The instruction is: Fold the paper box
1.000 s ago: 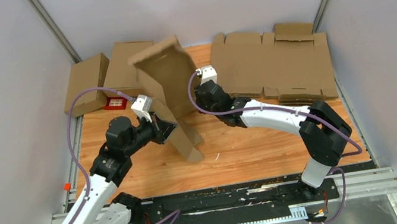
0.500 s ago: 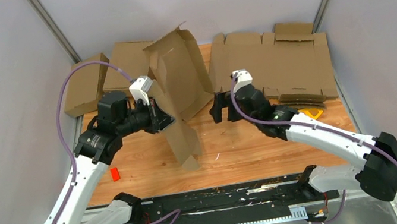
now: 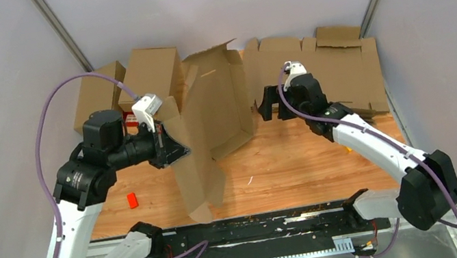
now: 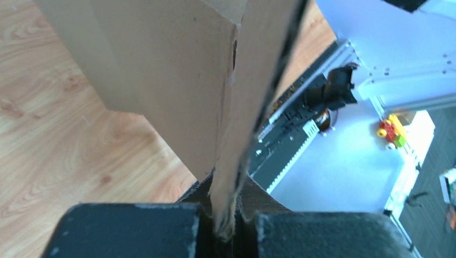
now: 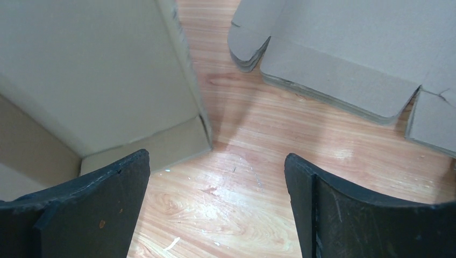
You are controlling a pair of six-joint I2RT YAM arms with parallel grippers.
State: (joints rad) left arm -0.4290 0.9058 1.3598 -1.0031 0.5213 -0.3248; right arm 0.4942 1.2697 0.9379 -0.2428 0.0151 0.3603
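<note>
The paper box [image 3: 213, 114] is a plain brown cardboard piece, partly shaped, standing on edge over the wooden table with its flaps hanging toward the front. My left gripper [image 3: 172, 146] is shut on one of its panels from the left. In the left wrist view the cardboard edge [image 4: 236, 161] runs straight down between the closed left gripper [image 4: 231, 228]. My right gripper [image 3: 265, 104] is open just right of the box, holding nothing. In the right wrist view the right gripper [image 5: 216, 161] frames bare table, with the box [image 5: 91, 70] at the left.
A stack of flat notched cardboard sheets [image 3: 321, 76] lies at the back right, also in the right wrist view [image 5: 349, 48]. Folded boxes [image 3: 99, 94] and a red card [image 3: 133, 120] sit at the back left. A small red piece [image 3: 132, 200] lies near the front left. A black rail [image 3: 262, 229] lines the front edge.
The left arm has lifted the box, turning it more upright. The right gripper has opened wide and drawn back to the right, away from the box.
</note>
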